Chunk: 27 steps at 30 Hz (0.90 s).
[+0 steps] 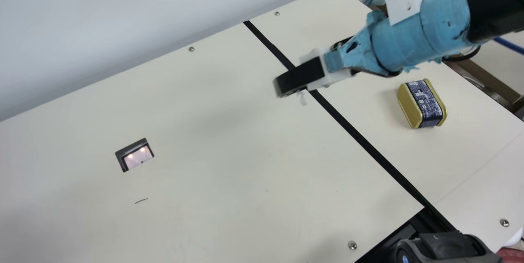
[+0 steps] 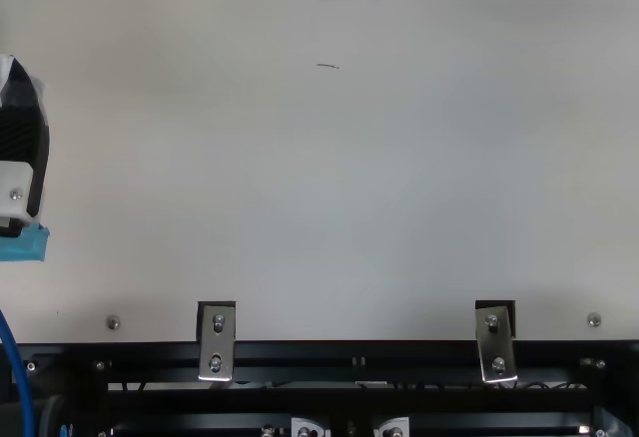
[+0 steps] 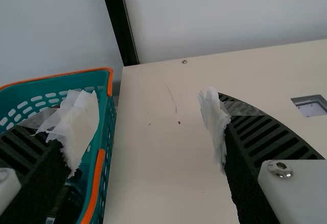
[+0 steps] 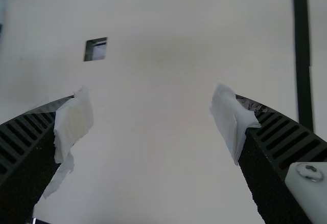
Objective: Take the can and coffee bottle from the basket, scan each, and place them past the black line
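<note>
Right claw (image 1: 281,87) hangs above the table (image 1: 229,148); in the main view its tips sit on the scan window's side of the black line (image 1: 360,140), with the wrist over the far side. Its fingers (image 4: 286,137) are spread wide, white wrap (image 4: 74,124) on the tips, cream tabletop between them. Left claw (image 2: 25,143) is at the left edge of the top view, fingers (image 3: 265,137) also well apart, torn white wrap on those tips too. One of them overlaps the teal basket (image 3: 107,127) with the orange rim in the left wrist view; can't tell if they touch. In the basket there's a dark item (image 3: 66,203) with a small pale label, partly hidden; can't tell if it's the coffee bottle. The can (image 1: 423,101), gold with a dark printed band, is on the table past the line, apart from the right claw. Scan window (image 1: 138,158) is set in the tabletop, two small lights showing. Pale wall (image 1: 123,21) along the table's back edge.
</note>
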### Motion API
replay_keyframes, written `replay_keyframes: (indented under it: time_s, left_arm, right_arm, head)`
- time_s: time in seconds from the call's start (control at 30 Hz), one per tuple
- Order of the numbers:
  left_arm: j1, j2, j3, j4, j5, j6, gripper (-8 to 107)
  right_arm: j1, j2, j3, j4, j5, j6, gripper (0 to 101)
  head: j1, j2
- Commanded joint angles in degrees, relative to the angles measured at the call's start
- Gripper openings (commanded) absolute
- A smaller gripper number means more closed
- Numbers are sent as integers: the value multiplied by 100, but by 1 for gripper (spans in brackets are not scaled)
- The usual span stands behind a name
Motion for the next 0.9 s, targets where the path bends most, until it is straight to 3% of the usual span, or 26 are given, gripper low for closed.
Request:
replay_keyframes:
  time_s: [0.0,0.43,0.7,0.87]
  left_arm:
    - [0,0,0,0,0,0,90]
    - [0,0,0,0,0,0,90]
    - [0,0,0,0,0,0,90]
    - [0,0,0,0,0,0,90]
  right_arm:
    - [339,-67,94,274,4,72,101]
    - [1423,-573,396,1482,4,629,101]
    - [1419,-1021,608,2078,4,973,101]
    - [1415,-1120,633,2080,16,1081,101]
  head:
    - [-76,-63]
    - [-76,-63]
    - [-76,-63]
    - [-76,-63]
